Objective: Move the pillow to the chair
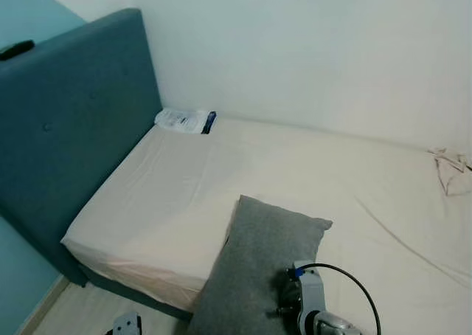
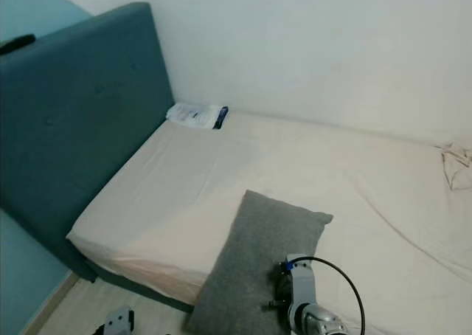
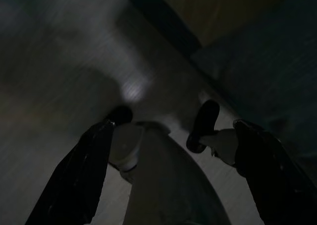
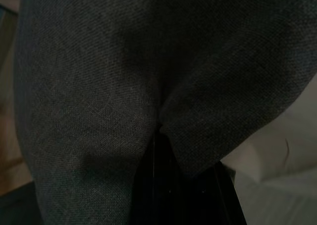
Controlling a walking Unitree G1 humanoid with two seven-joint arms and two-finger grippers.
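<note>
Grey pillow (image 1: 254, 276) is held up by the right pincer above the bed's near edge, long axis running from the near-left bottom corner up and away to the right, far short end pointing toward the wall (image 1: 310, 47), near end hanging past the mattress edge over the floor (image 1: 81, 309). Right arm (image 1: 313, 305) with black cable is at the pillow's near right part. Right pincer (image 4: 161, 136) in the right wrist view is clenched on a pinched fold of the grey fabric, black fingers (image 4: 158, 185) close together with cloth bunched between and around them, white sheet beside. Left pincer (image 3: 171, 150) hangs low over the floor beside the bed base, fingers spread wide, holding nothing, touching nothing; view is dark, robot's feet below it. A bit of the left arm (image 1: 127, 325) shows at the bottom edge of the left eye view. Teal headboard (image 1: 66, 136) at left with a dark object (image 1: 16, 49) on its top. White packet (image 1: 184, 120) at the far corner of the bed by the headboard. Crumpled cloth (image 1: 450, 165) at the bed's far right.
</note>
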